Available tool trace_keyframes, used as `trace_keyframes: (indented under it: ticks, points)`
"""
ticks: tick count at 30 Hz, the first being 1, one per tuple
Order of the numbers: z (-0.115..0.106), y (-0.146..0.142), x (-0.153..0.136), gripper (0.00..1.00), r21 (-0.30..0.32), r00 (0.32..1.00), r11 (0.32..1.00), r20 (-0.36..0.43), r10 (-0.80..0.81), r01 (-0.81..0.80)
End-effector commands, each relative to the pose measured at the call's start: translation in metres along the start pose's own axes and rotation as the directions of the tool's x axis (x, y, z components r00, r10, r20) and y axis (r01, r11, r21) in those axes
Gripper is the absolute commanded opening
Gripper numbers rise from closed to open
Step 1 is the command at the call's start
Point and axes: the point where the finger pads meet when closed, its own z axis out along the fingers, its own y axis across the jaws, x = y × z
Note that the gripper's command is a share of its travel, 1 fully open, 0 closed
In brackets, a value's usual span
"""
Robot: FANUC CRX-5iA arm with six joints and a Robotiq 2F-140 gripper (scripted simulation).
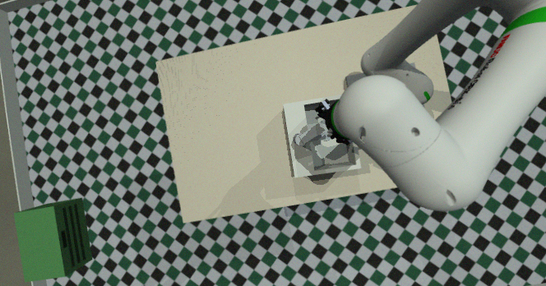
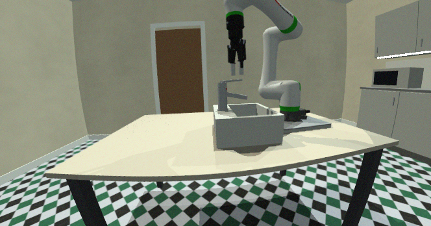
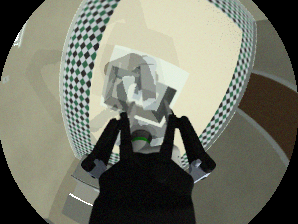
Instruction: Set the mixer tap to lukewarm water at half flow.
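A grey mixer tap [image 2: 222,97] [image 1: 306,138] [image 3: 135,88] stands at the back rim of a white sink basin [image 2: 248,130] [image 1: 288,120] [image 3: 174,75] on the beige table [image 2: 156,145] [image 1: 230,102]. Its lever [image 2: 231,80] lies nearly level at the top, above the spout [image 2: 238,95]; I cannot tell its exact angle. My gripper [image 2: 237,71] [image 3: 149,105] hangs straight down just above the lever's tip, apart from it. Its fingers stand partly open with nothing between them. In the overhead view the arm hides most of it. No red or blue dots show.
The arm's base [image 2: 290,112] stands on a grey plate right behind the basin. A green box [image 1: 49,239] sits on the checkered floor off the table's left end. A counter with a microwave [image 2: 397,77] is at the far right.
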Motion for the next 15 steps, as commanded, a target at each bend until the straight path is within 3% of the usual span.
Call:
trace_keyframes:
  ticks: [1,15]
  points:
    - [0.003,-0.0001,0.0003,0.43,0.0,1.0,1.0,-0.001,0.0,0.0]
    - [0.0078,-0.0004,0.0006,0.43,0.0,1.0,1.0,-0.001,0.0,0.0]
